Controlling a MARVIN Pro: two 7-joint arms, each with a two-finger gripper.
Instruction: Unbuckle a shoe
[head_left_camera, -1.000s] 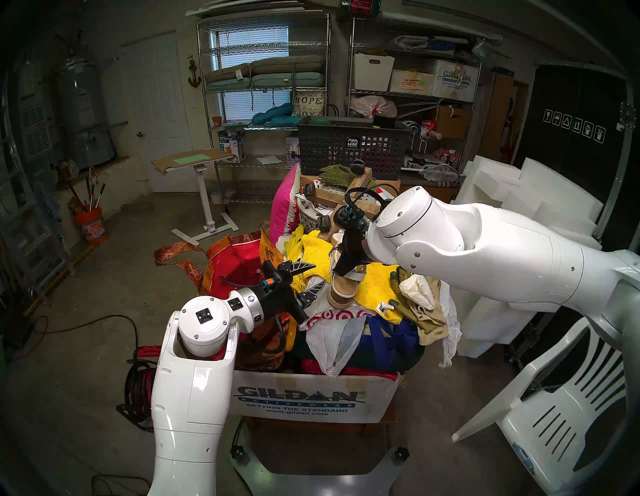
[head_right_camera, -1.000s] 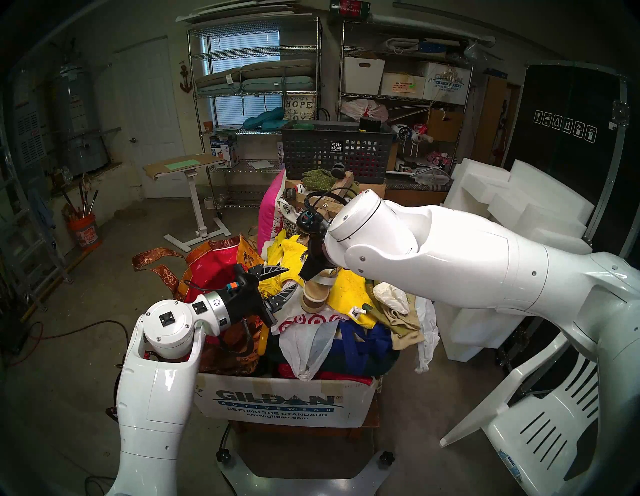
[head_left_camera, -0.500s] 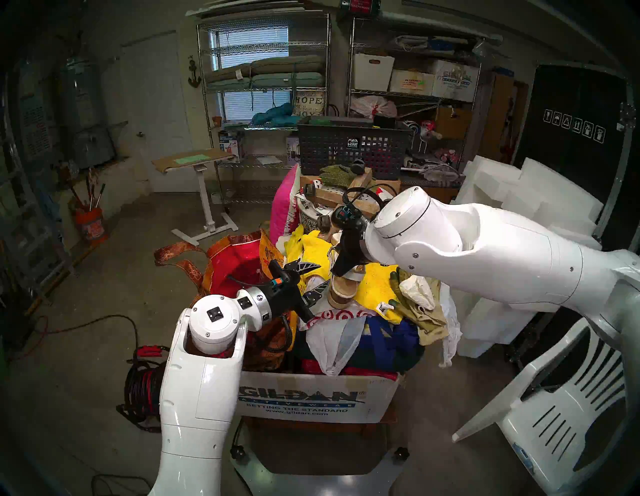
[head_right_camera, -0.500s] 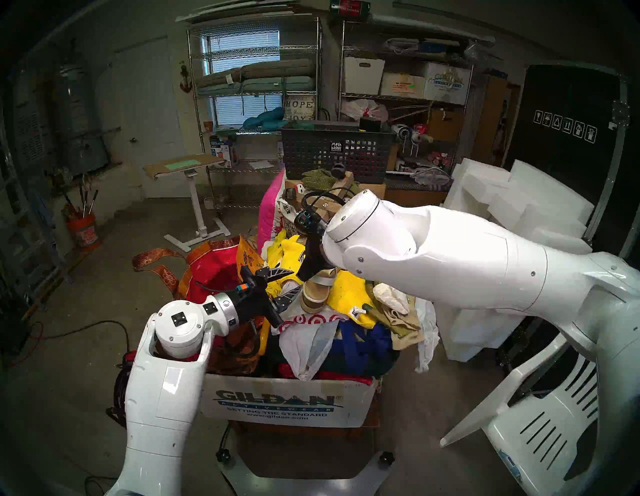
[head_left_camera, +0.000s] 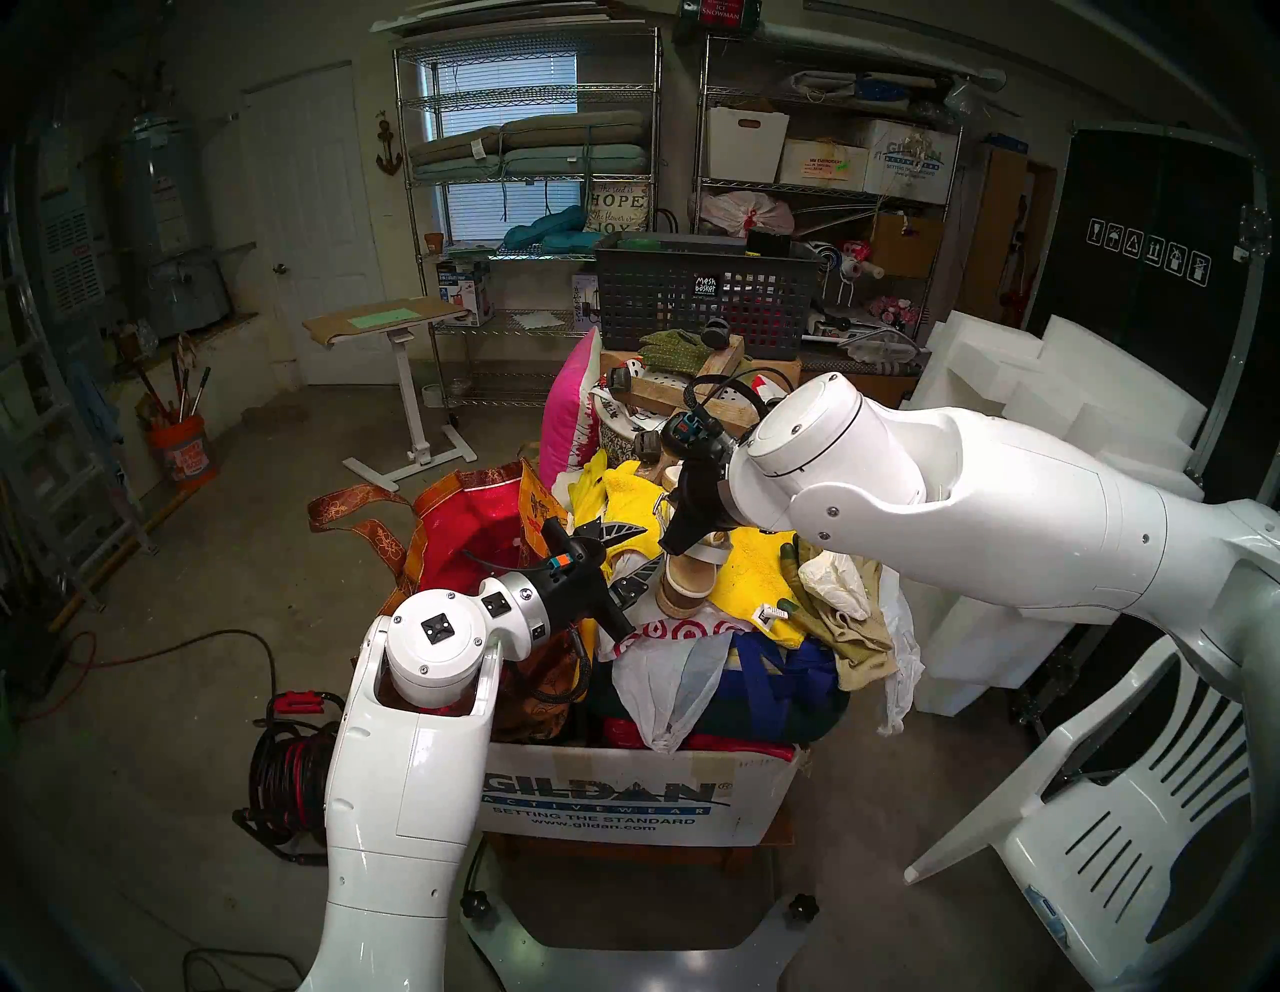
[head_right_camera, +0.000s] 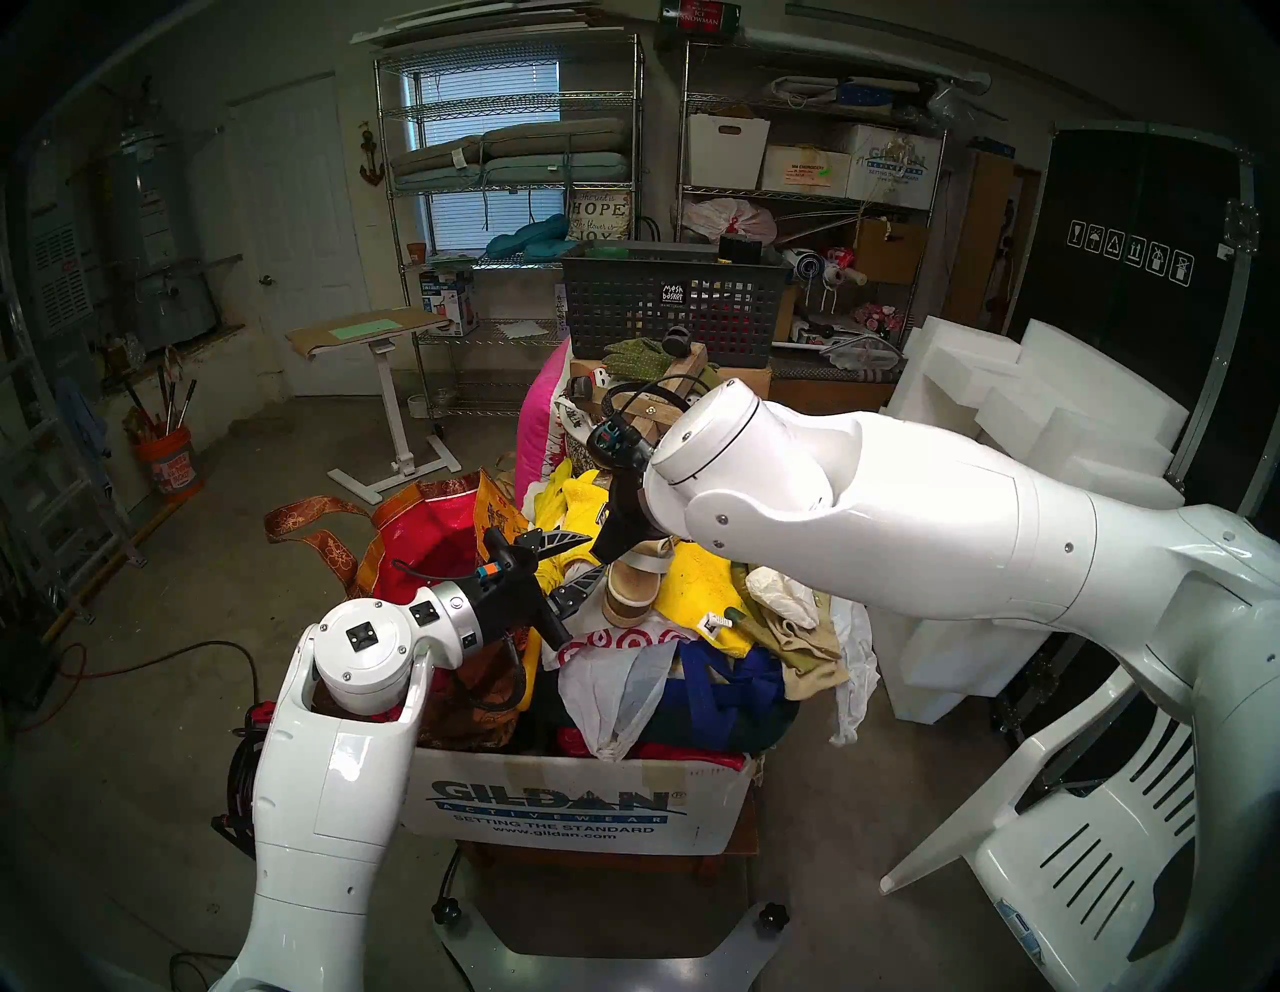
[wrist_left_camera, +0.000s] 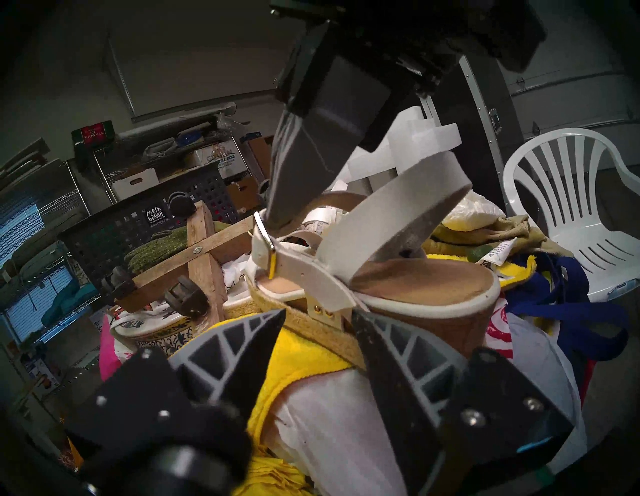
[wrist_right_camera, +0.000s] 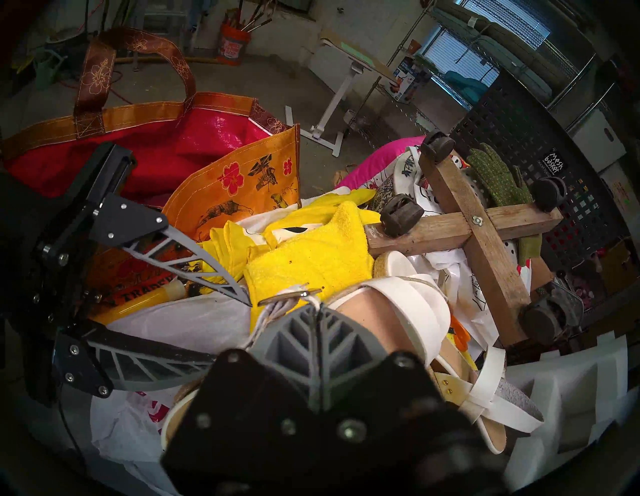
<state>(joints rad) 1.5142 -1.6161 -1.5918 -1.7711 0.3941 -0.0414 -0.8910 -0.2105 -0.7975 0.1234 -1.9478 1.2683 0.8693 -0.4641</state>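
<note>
Left gripper (head_left_camera: 637, 552) edged nearer, half-open; right gripper (wrist_right_camera: 313, 306) pinches strap (wrist_right_camera: 277, 308).

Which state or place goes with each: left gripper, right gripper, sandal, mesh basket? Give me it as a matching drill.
Things:
1. left gripper
2. right gripper
3. sandal
4. mesh basket

States or places:
A. resting on the yellow towel
B. open, beside the sandal's sole
C. at the far end of the pile
D. shut on the ankle strap by the buckle

Pairs: 1-B, 2-D, 3-A, 4-C
</note>
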